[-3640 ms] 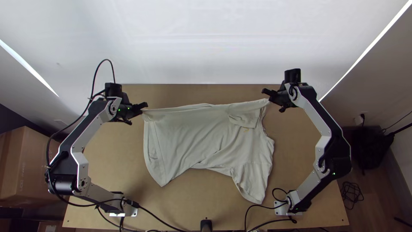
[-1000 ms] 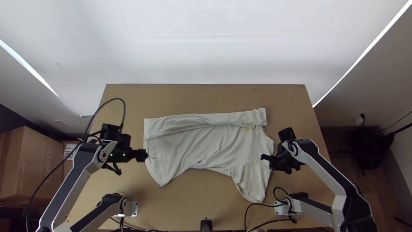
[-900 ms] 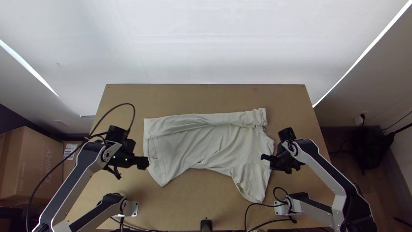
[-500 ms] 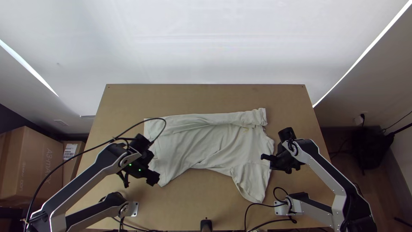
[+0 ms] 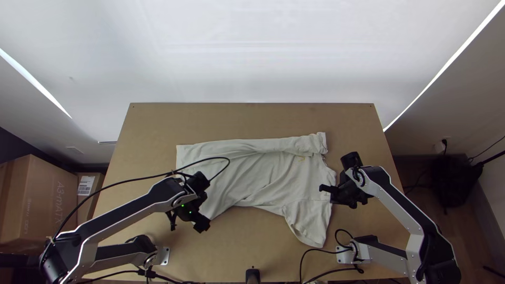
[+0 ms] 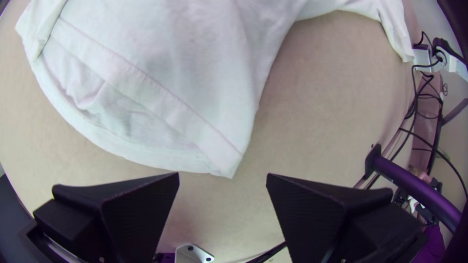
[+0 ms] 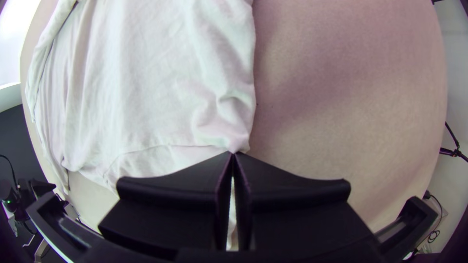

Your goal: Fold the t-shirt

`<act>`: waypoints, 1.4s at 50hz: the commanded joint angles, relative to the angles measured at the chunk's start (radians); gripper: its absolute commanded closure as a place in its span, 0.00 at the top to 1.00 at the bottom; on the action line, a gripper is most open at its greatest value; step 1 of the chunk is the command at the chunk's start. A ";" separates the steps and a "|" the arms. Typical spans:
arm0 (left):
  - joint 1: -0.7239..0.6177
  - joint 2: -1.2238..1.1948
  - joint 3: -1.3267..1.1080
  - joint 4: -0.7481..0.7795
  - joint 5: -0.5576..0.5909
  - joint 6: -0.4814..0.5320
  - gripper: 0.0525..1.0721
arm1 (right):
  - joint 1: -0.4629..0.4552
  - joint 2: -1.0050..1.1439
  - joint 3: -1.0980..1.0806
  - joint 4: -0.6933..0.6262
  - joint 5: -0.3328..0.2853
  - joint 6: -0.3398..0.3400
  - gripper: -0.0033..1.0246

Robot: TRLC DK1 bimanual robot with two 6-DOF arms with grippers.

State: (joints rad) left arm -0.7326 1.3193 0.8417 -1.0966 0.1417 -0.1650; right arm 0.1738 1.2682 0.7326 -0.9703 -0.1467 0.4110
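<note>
In the top view, my left gripper [image 5: 187,221] is over the pale t-shirt's [image 5: 258,181] near-left hem corner, which it hides. In the left wrist view, my left gripper [image 6: 223,179] stands open, the hem corner of the t-shirt [image 6: 195,87] just ahead of its gap. The shirt lies flat, a strip folded over along its far side, one sleeve spread toward the near right. My right gripper [image 5: 336,195] is at the shirt's right edge. Cloth puckers at the meeting tips of my right gripper [image 7: 233,153], shut on the t-shirt [image 7: 161,87] in the right wrist view.
Bare wooden table [image 5: 252,118] stretches beyond the shirt and also lies in front of it. Black cables [image 5: 310,255] curl near the right arm's base. Cardboard boxes [image 5: 39,202] stand left of the table, and a post [image 5: 252,274] is at its near edge.
The far edge, earlier stretched between both grippers, now lies folded over and let go. Both grippers came nearer; the left then swung right to the near hem corner, while the right lately shifted only slightly.
</note>
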 commanded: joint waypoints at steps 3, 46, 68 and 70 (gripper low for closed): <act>-0.031 0.047 -0.027 0.038 -0.014 -0.027 0.91 | -0.008 0.017 0.025 0.001 -0.001 0.006 0.02; 0.348 -0.084 -0.046 0.106 -0.008 0.090 0.03 | -0.145 0.023 0.060 0.002 0.001 -0.106 0.02; 0.602 -0.120 -0.010 0.147 -0.002 0.153 0.03 | -0.149 -0.009 0.113 -0.004 0.029 -0.179 0.02; 0.616 -0.117 0.013 0.152 -0.004 0.145 0.03 | -0.135 -0.018 0.125 -0.004 0.029 -0.179 0.02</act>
State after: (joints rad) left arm -0.1513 1.2034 0.7994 -0.9569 0.1349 -0.0322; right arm 0.0074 1.2797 0.8150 -0.9672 -0.1276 0.2489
